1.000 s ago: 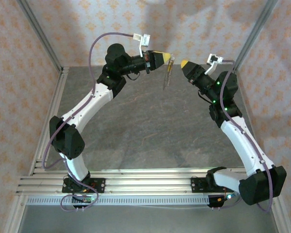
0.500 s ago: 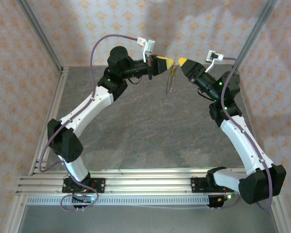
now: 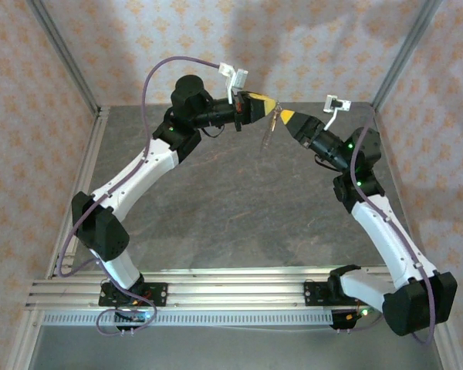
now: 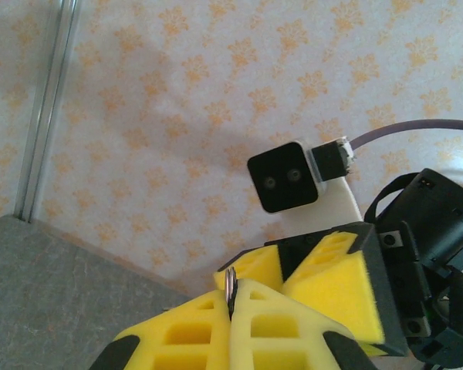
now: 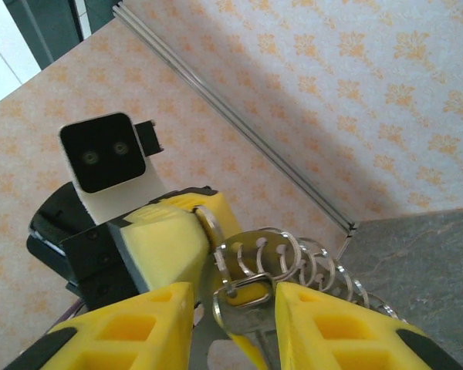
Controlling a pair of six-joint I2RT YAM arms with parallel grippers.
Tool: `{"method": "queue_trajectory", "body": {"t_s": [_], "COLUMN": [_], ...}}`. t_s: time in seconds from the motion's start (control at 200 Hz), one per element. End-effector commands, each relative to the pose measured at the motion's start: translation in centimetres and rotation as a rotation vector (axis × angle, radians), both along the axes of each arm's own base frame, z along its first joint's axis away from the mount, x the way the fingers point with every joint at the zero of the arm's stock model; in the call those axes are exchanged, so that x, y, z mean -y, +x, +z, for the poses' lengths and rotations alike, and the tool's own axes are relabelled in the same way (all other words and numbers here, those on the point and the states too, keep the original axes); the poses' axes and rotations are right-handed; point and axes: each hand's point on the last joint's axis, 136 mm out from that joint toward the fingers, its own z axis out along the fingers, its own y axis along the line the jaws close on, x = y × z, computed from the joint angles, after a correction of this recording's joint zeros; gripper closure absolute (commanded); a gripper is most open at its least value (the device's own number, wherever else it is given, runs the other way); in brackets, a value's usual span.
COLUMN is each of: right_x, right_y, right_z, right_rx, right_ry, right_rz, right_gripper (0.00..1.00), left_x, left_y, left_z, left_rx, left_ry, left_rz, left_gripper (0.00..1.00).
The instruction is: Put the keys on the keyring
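Since the left claw (image 3: 272, 102) is pinched tight on the keyring (image 5: 282, 254), its loops dangle just below it, steady for the right claw (image 5: 231, 297), fingers spread either side of them.

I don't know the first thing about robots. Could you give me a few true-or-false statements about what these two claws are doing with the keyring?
1. The left claw pinches a thin metal ring of the keyring. True.
2. The keyring lies flat on the table. False: it hangs in the air from the left claw.
3. The right claw is squeezed fully shut. False: its fingers stand apart, with part of the bunch of rings between them.
4. Both claws are raised off the table, with their yellow tips close together. True.
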Motion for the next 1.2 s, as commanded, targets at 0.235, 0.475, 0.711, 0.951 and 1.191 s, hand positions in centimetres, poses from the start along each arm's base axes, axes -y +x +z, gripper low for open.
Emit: {"method": "queue_trajectory", "body": {"t_s": [0.235, 0.475, 0.711, 0.951, 1.191], "right_x": [-0.1, -0.4, -0.5, -0.6, -0.5], "right_y": [-1.2, -0.8, -0.7, -0.8, -1.1], "right_z": [2.1, 2.2, 2.5, 2.6, 2.5], "right_rx": [0.103, 0.106, 0.116, 0.121, 0.122], "right_ry": [-0.015, -0.014, -0.013, -0.015, -0.025], "right_rz": [0.022, 0.035, 0.037, 0.04, 0.041], "right_gripper": [0.67, 0.67, 0.68, 0.74, 0.89], "left_x": [-0.5, -0.4, -0.2, 0.1, 0.4], "left_y": [-1.4, -1.4, -1.3, -1.4, -1.3], "left_z": [2.4, 2.3, 2.2, 2.1, 2.0], "left_rx": [0.079, 0.077, 0.075, 0.073, 0.067], "left_ry": [-0.027, -0.027, -0.026, -0.026, -0.025], "left_rz": [-0.004, -0.009, -0.015, -0.024, -0.028], "left_gripper": [1.0, 1.0, 1.0, 1.0, 1.0]}}
